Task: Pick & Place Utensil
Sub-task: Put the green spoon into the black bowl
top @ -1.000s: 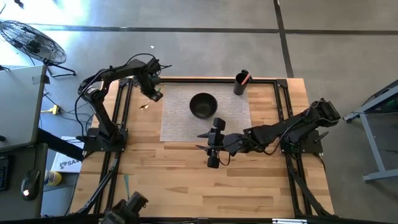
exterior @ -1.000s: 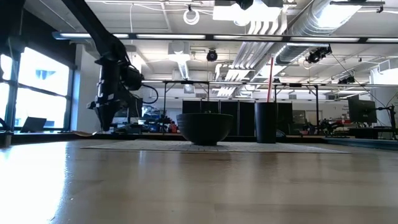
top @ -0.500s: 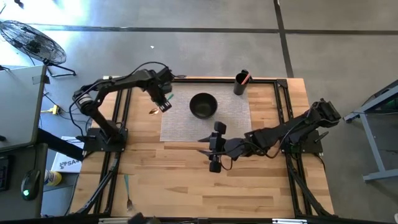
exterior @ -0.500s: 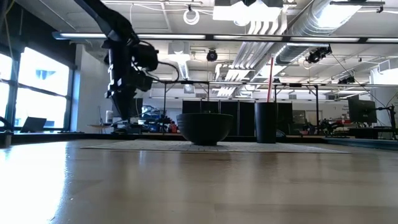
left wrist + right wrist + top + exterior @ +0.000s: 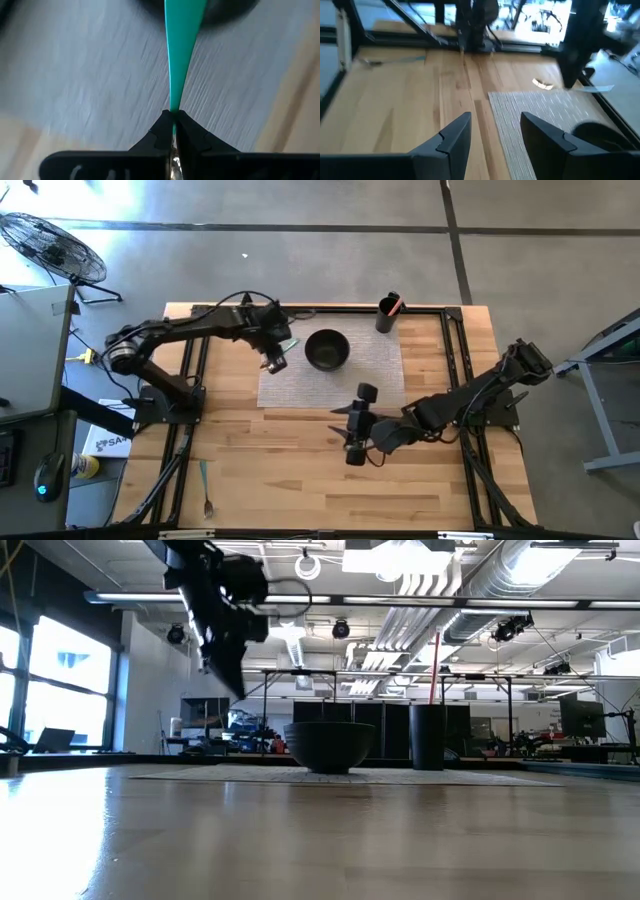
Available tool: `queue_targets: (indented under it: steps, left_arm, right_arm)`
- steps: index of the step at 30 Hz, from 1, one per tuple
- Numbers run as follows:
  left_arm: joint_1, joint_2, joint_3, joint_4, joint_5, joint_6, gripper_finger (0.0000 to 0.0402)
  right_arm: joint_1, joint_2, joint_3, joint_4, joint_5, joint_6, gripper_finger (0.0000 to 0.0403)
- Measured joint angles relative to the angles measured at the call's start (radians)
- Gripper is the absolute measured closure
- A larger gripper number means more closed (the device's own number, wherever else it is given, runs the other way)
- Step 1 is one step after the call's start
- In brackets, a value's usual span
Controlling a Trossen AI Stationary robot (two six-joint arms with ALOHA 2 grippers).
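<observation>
Left hand (image 5: 173, 119) grips teal utensil (image 5: 182, 40) (beside bowl (image 5: 326, 349)).

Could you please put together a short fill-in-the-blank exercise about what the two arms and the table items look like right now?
1. The left hand is shut on a ____ utensil.
2. The black bowl sits on the grey ____.
3. The right hand has its fingers ____, holding nothing.
4. The dark cup holds a ____ utensil.

Missing words: teal; placemat; open; red
</observation>
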Motion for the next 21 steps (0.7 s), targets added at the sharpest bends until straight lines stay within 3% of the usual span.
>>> queue_targets:
  steps: [5,15,21]
  left_arm:
    - [-0.003,-0.034,0.002,0.247,0.102,0.017,0.0396]
    - [-0.018,0.076,0.011,0.585,0.098,-0.050,0.0396]
    - [-0.015,0.194,0.172,0.559,0.092,-0.057,0.0396]
  right_arm:
    - [0.006,-0.002,0.000,-0.087,0.013,0.085,0.0237]
    - [0.025,-0.003,0.000,-0.119,0.057,0.125,0.0237]
    - [0.023,-0.002,0.000,-0.119,0.065,0.103,0.0237]
